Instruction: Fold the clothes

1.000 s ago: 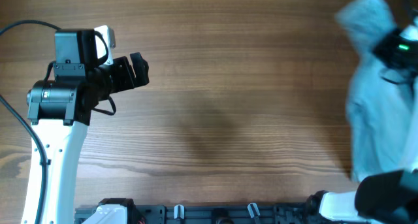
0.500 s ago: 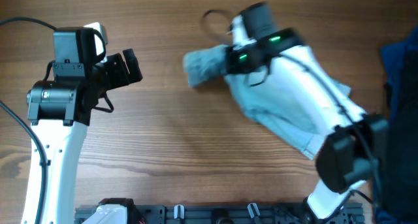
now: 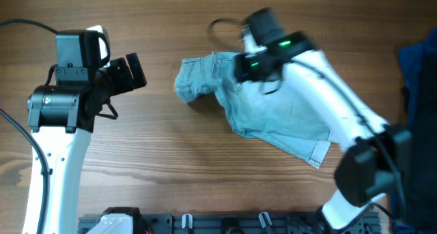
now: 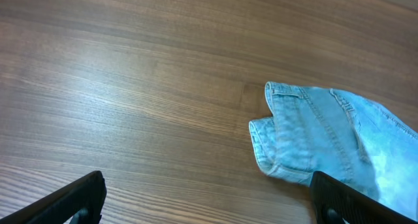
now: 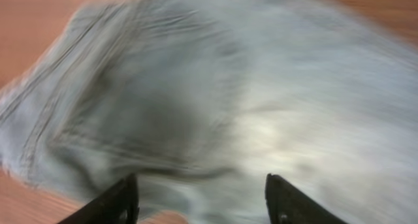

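The clothes, light blue denim shorts (image 3: 273, 114), lie spread on the wooden table right of centre, their rumpled waistband end pointing left. My right gripper (image 3: 249, 60) hovers over the upper left part of the shorts. In the blurred right wrist view its fingers stand apart above the denim (image 5: 215, 87) with nothing clamped between them (image 5: 202, 198). My left gripper (image 3: 133, 71) is open at the left, clear of the cloth. The left wrist view shows the folded-over waistband corner of the shorts (image 4: 313, 132) just beyond its right finger, and bare wood between the jaws (image 4: 206, 198).
A dark navy fabric heap (image 3: 416, 77) lies at the table's right edge. A black cable loop (image 3: 218, 26) sticks out from the right wrist. A black rail (image 3: 225, 224) runs along the front edge.
My right arm has swung from the far right to the middle with the shorts and laid them on the table. Its jaws have opened. The left arm has barely moved.
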`<state>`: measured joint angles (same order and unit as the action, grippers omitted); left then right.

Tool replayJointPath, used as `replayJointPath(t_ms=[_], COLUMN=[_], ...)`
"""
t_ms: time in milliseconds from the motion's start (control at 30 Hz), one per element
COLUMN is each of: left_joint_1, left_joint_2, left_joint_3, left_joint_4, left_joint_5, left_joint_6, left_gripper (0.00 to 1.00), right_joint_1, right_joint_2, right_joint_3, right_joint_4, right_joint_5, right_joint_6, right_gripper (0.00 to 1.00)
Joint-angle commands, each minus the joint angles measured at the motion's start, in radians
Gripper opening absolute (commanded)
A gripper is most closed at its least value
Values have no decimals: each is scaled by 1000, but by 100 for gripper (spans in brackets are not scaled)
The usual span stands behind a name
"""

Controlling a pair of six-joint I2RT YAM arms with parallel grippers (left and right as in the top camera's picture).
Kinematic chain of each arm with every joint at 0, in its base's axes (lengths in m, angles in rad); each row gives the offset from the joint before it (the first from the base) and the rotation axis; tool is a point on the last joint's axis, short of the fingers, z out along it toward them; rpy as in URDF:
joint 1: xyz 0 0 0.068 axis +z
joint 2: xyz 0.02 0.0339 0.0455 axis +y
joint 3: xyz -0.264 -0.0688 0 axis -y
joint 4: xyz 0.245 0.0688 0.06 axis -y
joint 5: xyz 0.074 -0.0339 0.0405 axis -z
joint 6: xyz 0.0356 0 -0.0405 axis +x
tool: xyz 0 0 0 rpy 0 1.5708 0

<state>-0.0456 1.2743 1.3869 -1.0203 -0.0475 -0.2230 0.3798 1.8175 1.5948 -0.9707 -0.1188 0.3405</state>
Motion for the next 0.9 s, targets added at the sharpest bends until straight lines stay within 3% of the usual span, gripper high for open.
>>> replayJointPath(t_ms=[0, 133, 267, 367, 433, 533, 600, 667, 867], left_joint_1=[5, 5, 5, 5, 5, 5, 5, 5, 7], left_joint_2=[17, 115, 268, 392, 481, 557, 576, 573, 558], left_joint_3=[16, 3, -21, -22, -22, -22, -22, -21, -19], left_joint_4=[-18, -86, -107, -77, -53, -20, 3, 31, 47], left_joint_5=[56, 156, 316, 394, 456, 470, 470, 470, 470], left_joint_6=[5, -4, -29, -50, -63, -62, -61, -61, -53], left_gripper=[100, 100, 100, 100, 88, 54, 43, 43, 63], right_joint_1=[-212, -417, -537, -587, -615, -626, -624, -623, -626], right_joint_2=[-81, -76, -74, -74, -74, -74, -74, -74, -73], right_joint_3=[15, 15, 14, -1, -43, -136, -229, -345, -634], right_joint_4=[-58, -154, -232, -248, -228, -168, -103, -12, 256], right_joint_5=[33, -67, -60, -55, -55, -79, -93, -93, -36], right_joint_6=[24, -49, -80, -79, -79, -76, -65, -14, 160], right_gripper=[69, 70, 75, 72, 59, 29, 22, 17, 7])
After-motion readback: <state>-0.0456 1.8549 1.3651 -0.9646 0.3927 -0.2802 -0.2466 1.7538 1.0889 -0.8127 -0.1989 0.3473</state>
